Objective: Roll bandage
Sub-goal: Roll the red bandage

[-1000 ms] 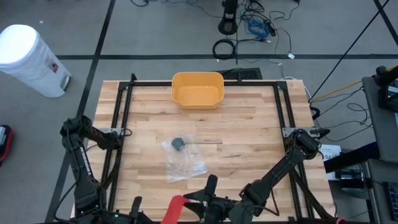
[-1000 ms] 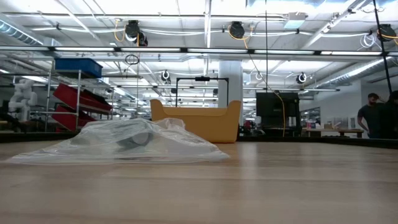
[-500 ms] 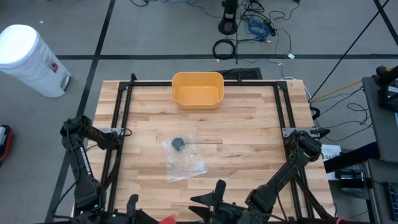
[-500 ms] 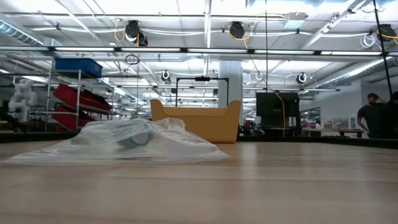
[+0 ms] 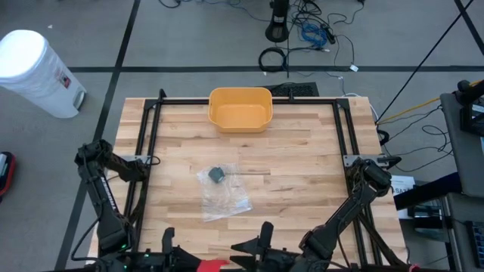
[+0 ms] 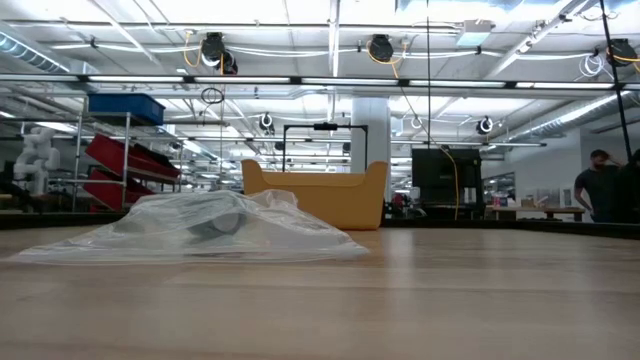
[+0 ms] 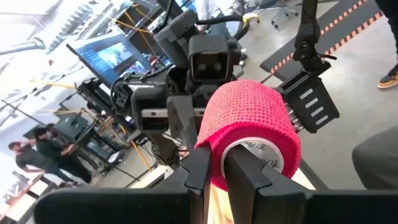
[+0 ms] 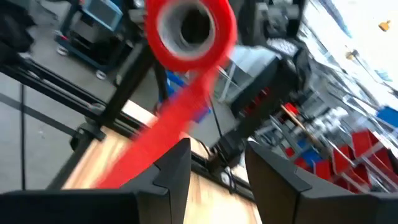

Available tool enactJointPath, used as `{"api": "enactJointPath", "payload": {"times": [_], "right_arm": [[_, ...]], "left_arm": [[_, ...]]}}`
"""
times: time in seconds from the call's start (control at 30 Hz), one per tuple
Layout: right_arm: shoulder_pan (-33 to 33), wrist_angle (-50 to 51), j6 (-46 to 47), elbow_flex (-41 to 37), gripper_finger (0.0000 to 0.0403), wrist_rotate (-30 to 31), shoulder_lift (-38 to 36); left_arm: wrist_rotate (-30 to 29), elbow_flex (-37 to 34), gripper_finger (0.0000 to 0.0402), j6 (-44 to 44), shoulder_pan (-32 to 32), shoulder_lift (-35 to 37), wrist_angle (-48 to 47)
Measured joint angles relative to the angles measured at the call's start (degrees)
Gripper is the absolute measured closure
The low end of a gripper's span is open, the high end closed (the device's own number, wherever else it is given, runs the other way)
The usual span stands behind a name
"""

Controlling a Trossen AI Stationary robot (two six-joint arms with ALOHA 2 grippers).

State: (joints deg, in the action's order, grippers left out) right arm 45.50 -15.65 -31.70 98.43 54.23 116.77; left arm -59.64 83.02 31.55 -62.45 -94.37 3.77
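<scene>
Red bandage roll [image 7: 249, 134], tail unrolled

Both arms are folded way down at the near edge of the table, wrists tucked close together by the middle of that edge. The left gripper [image 7: 214, 171] has its two dark fingers pinched in tight, nearly touching, clamped on the wall of the red bandage roll [image 7: 249, 134]. The right gripper [image 8: 214, 165] sits just beside it with fingers spread apart, a clear gap between them, gripping nothing.
</scene>
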Motion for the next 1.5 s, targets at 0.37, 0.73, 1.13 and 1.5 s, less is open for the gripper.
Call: {"api": "enactJointPath", "payload": {"times": [0.37,0.73,1.13,1.5], "right_arm": [[-0.26,-3.37,-1.51,-0.02,0.0264,-3.73,0.0],[-2.61,-0.6,16.57,-0.02,0.0263,-6.64,0.7],[-3.79,1.04,23.45,-0.02,0.0263,-14.88,0.7],[-6.19,-0.86,23.06,-0.02,0.0264,-16.8,1.38]], "left_arm": [[0.02,0.0,0.036,-1.22,0.19,0.0,0.03],[-0.24,0.0,0.036,-2.81,0.19,0.0,0.14],[-0.35,0.0,0.036,-4.19,0.38,0.0,0.09],[-0.35,0.0,0.036,-4.28,1.09,0.0,0.14]]}}
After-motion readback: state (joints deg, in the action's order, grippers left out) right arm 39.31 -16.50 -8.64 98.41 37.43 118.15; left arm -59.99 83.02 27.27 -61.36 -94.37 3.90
